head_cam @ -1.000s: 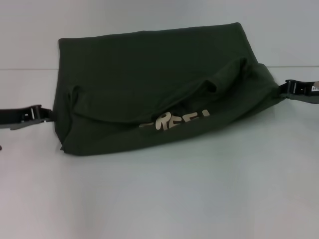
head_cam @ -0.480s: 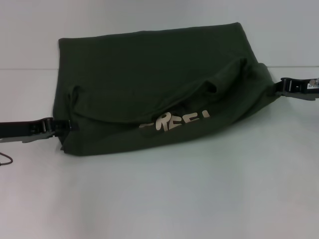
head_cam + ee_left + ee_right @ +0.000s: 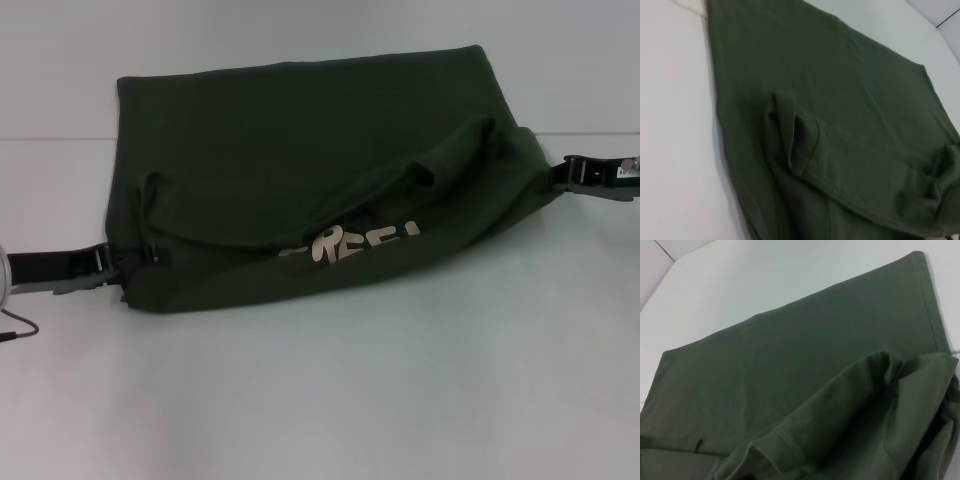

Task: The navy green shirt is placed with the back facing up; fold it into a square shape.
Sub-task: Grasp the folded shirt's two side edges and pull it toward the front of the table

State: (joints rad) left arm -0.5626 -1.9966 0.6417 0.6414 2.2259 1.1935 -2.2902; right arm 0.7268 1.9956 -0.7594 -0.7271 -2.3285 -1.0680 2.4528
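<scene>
Shirt: the navy green shirt lies on the white table, partly folded into a wide, flat bundle, with a fold of cloth laid across its near half and small puckers at both ends of that fold.
Fabric: plain dark olive, soft, with a stitched hem visible in both wrist views.
Writing: pale block letters peek from under the fold at the shirt's near edge; only their tops show, reading roughly "REE".
Left gripper: the left gripper is at the shirt's near left corner, its tips touching the cloth; whether its jaws pinch the fabric cannot be told.
Right gripper: the right gripper is at the shirt's right end, touching the cloth; its jaw opening cannot be told.
Change: the left gripper has slid farther in toward the shirt's corner; the right gripper and the shirt have stayed put over the last half second.
</scene>
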